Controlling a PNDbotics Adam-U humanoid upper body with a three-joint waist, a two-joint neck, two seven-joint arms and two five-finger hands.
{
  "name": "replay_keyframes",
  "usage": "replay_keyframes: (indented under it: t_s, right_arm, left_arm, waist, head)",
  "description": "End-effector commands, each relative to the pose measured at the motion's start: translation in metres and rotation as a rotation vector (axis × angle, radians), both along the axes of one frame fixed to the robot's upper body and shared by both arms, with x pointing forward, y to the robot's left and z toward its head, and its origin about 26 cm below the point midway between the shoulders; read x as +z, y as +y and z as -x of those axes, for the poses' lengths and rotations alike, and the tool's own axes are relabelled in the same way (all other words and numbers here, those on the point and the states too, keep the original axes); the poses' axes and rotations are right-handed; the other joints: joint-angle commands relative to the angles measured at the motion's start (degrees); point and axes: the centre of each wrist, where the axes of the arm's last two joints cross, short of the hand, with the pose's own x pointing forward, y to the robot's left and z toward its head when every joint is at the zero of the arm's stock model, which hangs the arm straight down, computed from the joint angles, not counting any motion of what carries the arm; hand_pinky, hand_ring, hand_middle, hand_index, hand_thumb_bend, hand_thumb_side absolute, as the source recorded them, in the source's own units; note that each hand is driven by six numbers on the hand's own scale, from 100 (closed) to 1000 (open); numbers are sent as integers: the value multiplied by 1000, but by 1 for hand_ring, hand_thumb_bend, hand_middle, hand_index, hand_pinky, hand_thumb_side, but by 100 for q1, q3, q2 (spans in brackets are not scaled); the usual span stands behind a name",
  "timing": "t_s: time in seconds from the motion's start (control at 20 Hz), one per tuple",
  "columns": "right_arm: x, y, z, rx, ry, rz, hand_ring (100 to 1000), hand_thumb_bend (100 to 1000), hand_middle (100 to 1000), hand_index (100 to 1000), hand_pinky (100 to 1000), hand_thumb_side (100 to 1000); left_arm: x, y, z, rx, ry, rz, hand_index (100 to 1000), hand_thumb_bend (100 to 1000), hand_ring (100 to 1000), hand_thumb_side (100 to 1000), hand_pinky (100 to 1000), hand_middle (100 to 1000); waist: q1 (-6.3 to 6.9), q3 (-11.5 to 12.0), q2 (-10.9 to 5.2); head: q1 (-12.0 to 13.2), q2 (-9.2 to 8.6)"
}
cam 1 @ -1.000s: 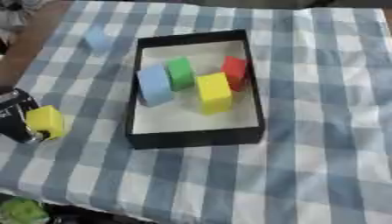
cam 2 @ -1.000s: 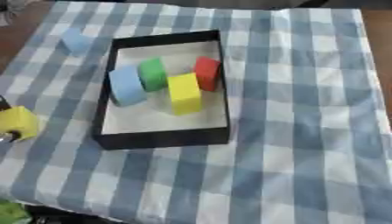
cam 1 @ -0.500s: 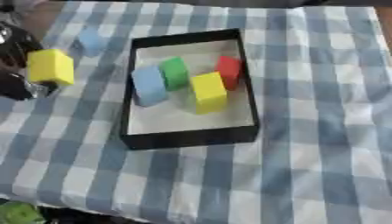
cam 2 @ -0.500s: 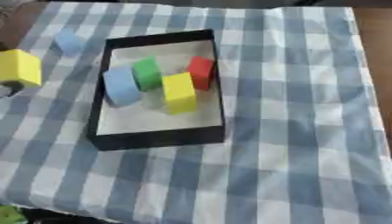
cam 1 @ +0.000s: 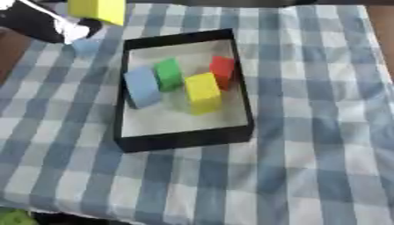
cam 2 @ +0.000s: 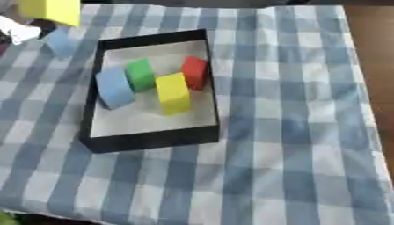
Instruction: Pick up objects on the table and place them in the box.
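Observation:
A black box point(cam 1: 184, 139) with a pale floor lies on the blue and white checked cloth. Inside it stand a blue block point(cam 1: 142, 86), a green block point(cam 1: 168, 74), a red block point(cam 1: 221, 70) and a yellow block point(cam 1: 202, 92). My left hand point(cam 1: 37, 23) is at the far left corner, shut on another yellow block point(cam 1: 97, 9) held above the cloth, beyond the box's far left corner. A small light blue piece point(cam 1: 85, 45) lies on the cloth just under the hand. My right hand shows in neither view.
The checked cloth point(cam 1: 308, 132) covers the table to the right of and in front of the box. Brown table edge point(cam 2: 377, 52) shows at the far right. Something green point(cam 1: 14, 217) sits at the near left corner.
My left hand has carried the yellow block from the near left side of the cloth up to the far left corner, and a little rightward. The box and its blocks have not moved.

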Motion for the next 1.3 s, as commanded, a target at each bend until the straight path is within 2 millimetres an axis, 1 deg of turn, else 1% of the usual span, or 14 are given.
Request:
replay_keyframes:
  t_s: [0.05, 0.2, 0.45, 0.7, 1.0, 1.15, 1.3]
  right_arm:
    - [12, 0, 2, 16, -31, 35, 729, 100, 721, 834, 944, 535]
    - [12, -1, 2, 11, -33, 33, 728, 100, 721, 834, 945, 535]
    - [11, 0, 2, 6, -29, 36, 728, 100, 720, 834, 945, 536]
    - [10, 1, 2, 10, -27, 39, 728, 100, 720, 834, 946, 535]
    - [9, 1, 2, 12, -27, 42, 727, 100, 720, 834, 946, 536]
    - [9, 2, 1, 13, -26, 42, 727, 100, 720, 834, 946, 536]
    - [9, 2, 1, 16, -28, 41, 727, 100, 720, 834, 946, 536]
  left_arm:
    - [-2, -15, -10, -42, 38, -41, 571, 210, 554, 100, 606, 503]
    - [-9, -25, -17, -72, 85, -79, 577, 213, 558, 100, 609, 508]
    - [-23, -25, -22, -70, 161, -139, 581, 216, 562, 100, 613, 511]
    - [-34, -27, -26, -80, 230, -178, 591, 227, 569, 100, 622, 519]
    - [-50, -31, -36, -96, 327, -230, 606, 245, 587, 100, 644, 538]
    - [-60, -35, -43, -106, 371, -247, 624, 268, 614, 100, 662, 566]
    - [-70, -38, -51, -114, 407, -260, 644, 293, 641, 121, 678, 594]
  waist:
    - [-25, -21, -88]
    - [-25, -57, -51]
    - [-20, -55, -5]
    - [-34, -68, 16]
    - [-41, -105, 45]
    - [-42, -131, 57]
    - [-43, -164, 68]
  head:
    - [-53, -5]
    - [-122, -5]
    - [-187, -5]
    - [-175, -5]
    - [-137, -5]
    - [-119, -5]
    - [-107, -15]
